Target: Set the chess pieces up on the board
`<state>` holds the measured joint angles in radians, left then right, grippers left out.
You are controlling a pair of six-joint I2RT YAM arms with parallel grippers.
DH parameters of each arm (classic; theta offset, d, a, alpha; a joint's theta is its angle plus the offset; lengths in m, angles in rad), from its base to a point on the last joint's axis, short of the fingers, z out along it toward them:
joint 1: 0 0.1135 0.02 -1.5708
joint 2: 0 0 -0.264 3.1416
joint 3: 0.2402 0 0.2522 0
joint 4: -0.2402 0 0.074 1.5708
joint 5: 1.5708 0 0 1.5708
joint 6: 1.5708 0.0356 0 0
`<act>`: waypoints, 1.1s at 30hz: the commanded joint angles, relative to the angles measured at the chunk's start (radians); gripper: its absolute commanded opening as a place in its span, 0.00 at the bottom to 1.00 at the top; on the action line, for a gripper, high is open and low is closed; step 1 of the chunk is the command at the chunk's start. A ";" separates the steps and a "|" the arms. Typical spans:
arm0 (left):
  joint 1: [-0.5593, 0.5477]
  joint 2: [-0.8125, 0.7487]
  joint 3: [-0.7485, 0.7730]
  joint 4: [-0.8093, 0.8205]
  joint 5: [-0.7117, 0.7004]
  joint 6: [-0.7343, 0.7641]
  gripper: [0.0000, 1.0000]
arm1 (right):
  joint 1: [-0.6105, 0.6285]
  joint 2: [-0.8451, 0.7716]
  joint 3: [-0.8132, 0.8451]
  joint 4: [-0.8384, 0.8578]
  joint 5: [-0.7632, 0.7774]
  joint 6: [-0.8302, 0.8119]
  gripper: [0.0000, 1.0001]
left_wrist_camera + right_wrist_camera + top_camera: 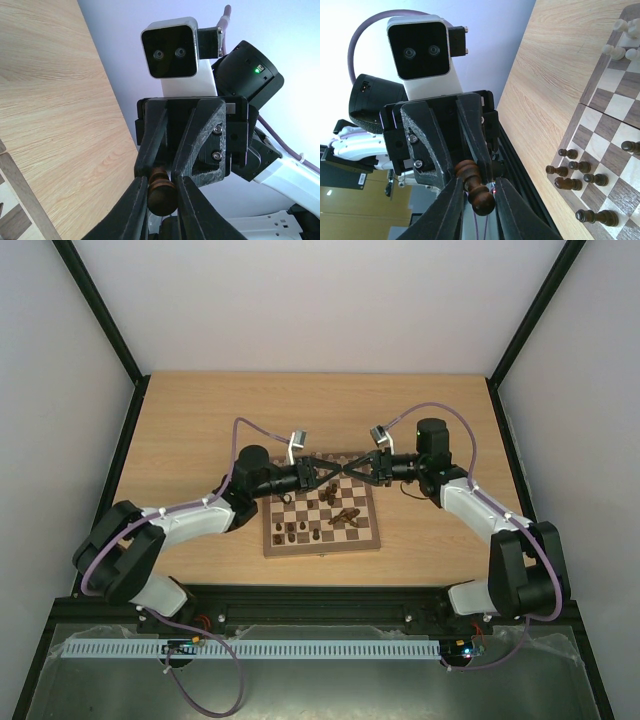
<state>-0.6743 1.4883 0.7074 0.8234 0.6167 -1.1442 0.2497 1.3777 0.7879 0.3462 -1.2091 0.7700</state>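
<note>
Both grippers meet tip to tip above the far edge of the board [322, 548]. My left gripper [161, 196] is shut on the base of a dark brown pawn [161, 200]. In the right wrist view the pawn [470, 175] has its round head between the fingers of my right gripper [479, 202], which stands narrowly open with a slim gap at one finger. Several dark pieces [290, 531] stand at the board's near left. Others lie in a heap [347, 516] near its middle. Pale pieces [615, 50] stand at one end of the board [585, 92].
The board lies on a wooden table [200, 430] enclosed by white walls and black frame posts [110, 330]. A black rail [320, 600] runs along the near edge by the arm bases. Purple cables [240, 435] loop above both arms.
</note>
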 commanded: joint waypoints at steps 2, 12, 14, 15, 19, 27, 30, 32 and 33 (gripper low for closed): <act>-0.008 0.020 0.031 0.052 -0.002 -0.002 0.17 | 0.000 -0.024 -0.012 0.034 -0.039 0.009 0.16; 0.029 -0.037 0.097 -0.207 -0.011 0.127 0.48 | 0.000 -0.040 0.068 -0.271 0.080 -0.335 0.09; 0.062 -0.070 0.157 -0.393 -0.044 0.217 0.54 | 0.002 -0.038 0.095 -0.363 0.118 -0.436 0.09; 0.082 -0.086 0.190 -0.502 -0.069 0.276 0.55 | 0.002 -0.038 0.107 -0.402 0.149 -0.482 0.08; 0.176 -0.119 0.330 -0.907 -0.160 0.497 0.60 | 0.051 -0.040 0.178 -0.577 0.293 -0.686 0.08; 0.318 -0.142 0.280 -0.981 -0.243 0.581 0.61 | 0.345 -0.028 0.300 -0.755 0.748 -0.976 0.08; 0.396 -0.153 0.237 -0.969 -0.215 0.602 0.61 | 0.447 0.005 0.341 -0.824 0.920 -1.093 0.08; 0.435 -0.158 0.221 -0.969 -0.212 0.602 0.61 | 0.497 0.032 0.360 -0.859 1.001 -1.151 0.08; 0.444 -0.162 0.214 -0.961 -0.204 0.595 0.61 | 0.512 0.049 0.371 -0.880 1.022 -1.179 0.08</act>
<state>-0.2901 1.3594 0.9474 -0.1181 0.4030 -0.5812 0.7010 1.3762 1.1088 -0.3817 -0.4244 -0.2234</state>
